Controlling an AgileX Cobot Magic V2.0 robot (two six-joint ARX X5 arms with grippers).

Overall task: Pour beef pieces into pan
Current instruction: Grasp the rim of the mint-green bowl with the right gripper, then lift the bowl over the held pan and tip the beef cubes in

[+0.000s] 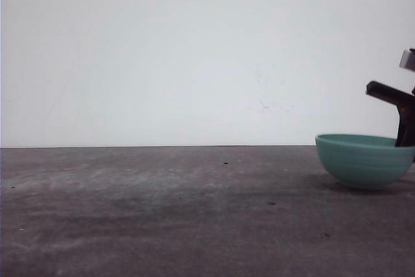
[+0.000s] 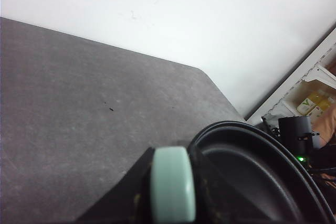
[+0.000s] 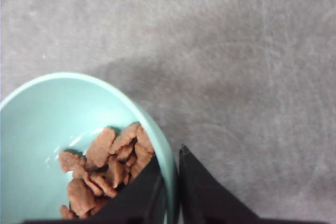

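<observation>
Right claw astride unlabelled bowl rim

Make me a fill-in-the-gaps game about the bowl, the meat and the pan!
1. The beef pieces lie inside the teal ____.
2. The right gripper's jaws pinch the bowl's ____.
3. The pan's handle is mint-____.
4. The pan's inside is ____ of beef.

Missing words: bowl; rim; green; empty
</observation>
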